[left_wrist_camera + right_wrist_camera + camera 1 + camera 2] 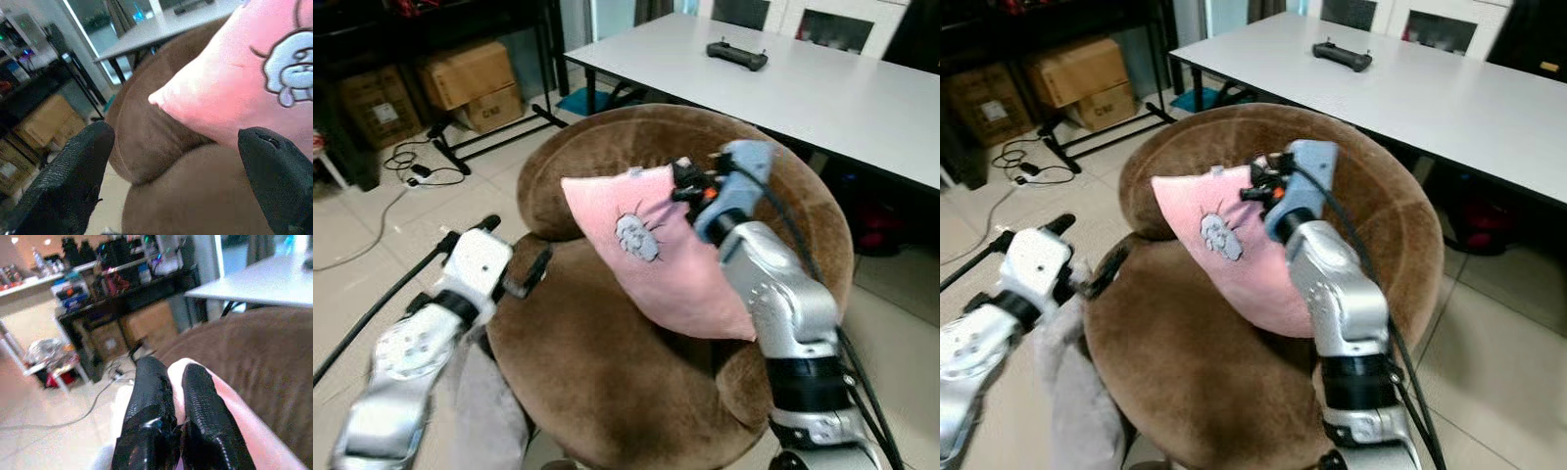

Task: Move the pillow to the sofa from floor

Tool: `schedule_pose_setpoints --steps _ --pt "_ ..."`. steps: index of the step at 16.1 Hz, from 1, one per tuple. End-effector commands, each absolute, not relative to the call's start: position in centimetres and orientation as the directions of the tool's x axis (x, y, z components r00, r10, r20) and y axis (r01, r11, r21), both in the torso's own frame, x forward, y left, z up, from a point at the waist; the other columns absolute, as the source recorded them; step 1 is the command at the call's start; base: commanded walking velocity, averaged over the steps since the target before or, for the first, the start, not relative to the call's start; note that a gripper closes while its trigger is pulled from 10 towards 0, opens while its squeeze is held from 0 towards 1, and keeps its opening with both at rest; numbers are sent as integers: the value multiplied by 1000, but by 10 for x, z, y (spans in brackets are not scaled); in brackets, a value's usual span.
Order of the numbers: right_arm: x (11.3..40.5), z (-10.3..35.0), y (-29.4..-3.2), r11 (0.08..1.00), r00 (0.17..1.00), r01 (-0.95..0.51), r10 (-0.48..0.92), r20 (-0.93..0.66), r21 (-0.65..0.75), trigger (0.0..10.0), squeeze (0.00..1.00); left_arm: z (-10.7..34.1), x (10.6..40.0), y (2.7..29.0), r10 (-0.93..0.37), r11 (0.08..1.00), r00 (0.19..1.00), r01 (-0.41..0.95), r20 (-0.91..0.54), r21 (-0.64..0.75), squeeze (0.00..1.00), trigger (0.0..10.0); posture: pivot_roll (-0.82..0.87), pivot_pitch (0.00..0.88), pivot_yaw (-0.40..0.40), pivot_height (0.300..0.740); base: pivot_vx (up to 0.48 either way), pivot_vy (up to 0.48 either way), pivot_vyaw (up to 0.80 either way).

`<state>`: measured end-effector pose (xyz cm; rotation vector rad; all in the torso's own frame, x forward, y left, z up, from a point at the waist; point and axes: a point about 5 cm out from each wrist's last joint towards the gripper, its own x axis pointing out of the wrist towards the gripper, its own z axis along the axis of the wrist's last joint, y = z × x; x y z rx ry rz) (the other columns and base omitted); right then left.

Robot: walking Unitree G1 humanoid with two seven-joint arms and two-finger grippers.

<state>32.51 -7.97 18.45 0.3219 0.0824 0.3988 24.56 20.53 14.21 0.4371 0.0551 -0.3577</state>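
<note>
The left gripper was at the sofa's near left edge, its two black fingers spread wide apart and holding nothing; its wrist view looked across the seat toward a corner of the pillow. The brown round sofa stood directly in front of the robot, with a grey cloth hanging beside its left flank. The pink pillow, printed with a small pale cartoon figure, was held up by the right gripper, hanging tilted over the seat in front of the backrest. The right gripper was at the pillow's upper edge, its fingers pinched close together with a fold of the pink fabric between them. Behind the sofa, on the right, stood a white table carrying a black controller. To the far left, on the tiled floor, lay a tangle of black cable beside a black stand, with cardboard boxes stacked under dark shelving beyond.
</note>
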Motion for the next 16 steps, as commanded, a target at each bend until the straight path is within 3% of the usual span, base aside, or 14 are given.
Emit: schedule_pose_setpoints --steps 1,5,8,10,14,15,16 --pt "328 197 -71 849 903 -406 429 9 338 10000 0 142 243 205 -358 830 921 390 -154 399 0 10000 59 0 4 740 0 0 0" --pt "341 202 -36 805 877 -391 472 -84 446 10000 0 138 237 210 -374 811 905 424 -200 402 0 10000 81 0 -16 740 0 0 0" --pt "348 208 -25 804 887 -338 446 -121 489 10000 0 134 235 214 -372 811 904 428 -212 400 0 10000 87 0 -25 740 0 0 0" --pt "358 205 -20 804 903 -210 378 -205 557 10000 0 127 234 220 -368 811 901 431 -228 396 0 10000 91 0 -28 740 0 0 0" --pt "380 180 -55 842 917 131 97 -386 523 10000 0 122 232 224 -373 805 895 443 -243 394 0 10000 97 0 -31 740 0 0 0" --pt "388 171 -87 804 888 325 -78 -453 498 10000 0 121 232 226 -376 804 894 445 -244 394 0 10000 98 0 -30 740 0 0 0" --pt "391 168 -105 769 860 417 -160 -486 485 10000 0 121 232 226 -378 803 893 447 -243 394 0 10000 97 0 -28 740 0 0 0"
